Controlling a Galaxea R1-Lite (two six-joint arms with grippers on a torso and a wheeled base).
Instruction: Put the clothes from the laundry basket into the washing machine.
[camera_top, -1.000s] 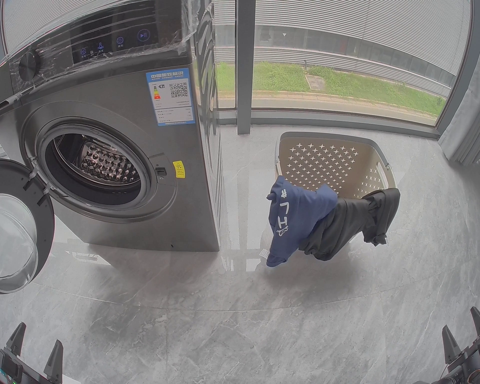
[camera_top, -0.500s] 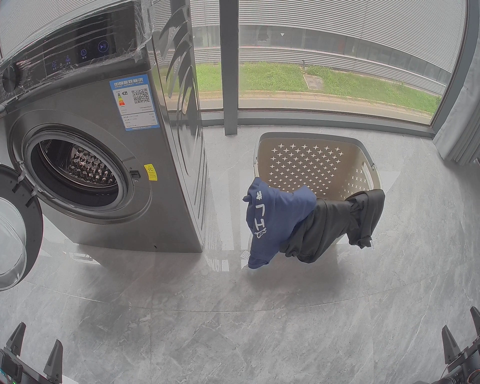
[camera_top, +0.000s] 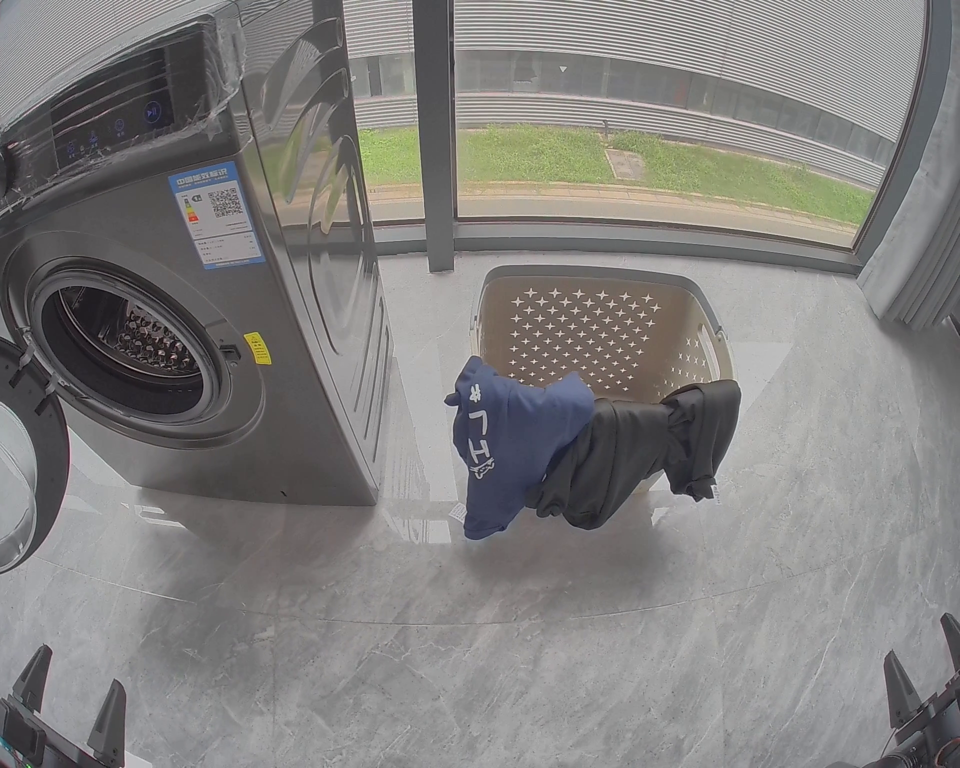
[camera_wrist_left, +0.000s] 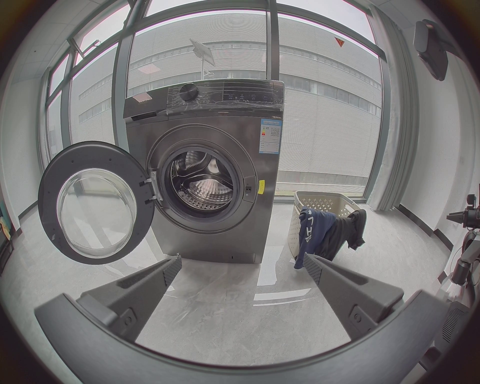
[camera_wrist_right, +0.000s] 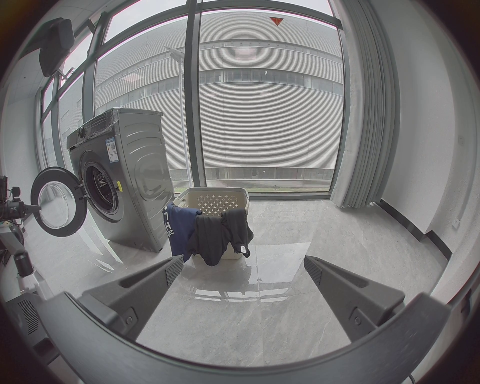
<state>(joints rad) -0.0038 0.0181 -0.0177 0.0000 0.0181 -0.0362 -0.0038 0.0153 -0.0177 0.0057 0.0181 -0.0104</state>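
Laundry basket (camera_top: 600, 271): blue shirt (camera_top: 510, 440), black garment (camera_top: 625, 450) draped over rim. Washing machine (camera_top: 300, 330): door (camera_wrist_left: 95, 202) open. Left pincer (camera_wrist_left: 241, 261), right pincer (camera_wrist_right: 242, 262): wide, empty.

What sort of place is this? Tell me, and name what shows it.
Probably a laundry corner of a glass-walled room. A front-loading washer stands with its door open, a basket beside it has clothes draped over its rim, and tall windows run behind.

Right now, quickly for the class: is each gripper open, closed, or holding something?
Left gripper: open, holding nothing.
Right gripper: open, holding nothing.
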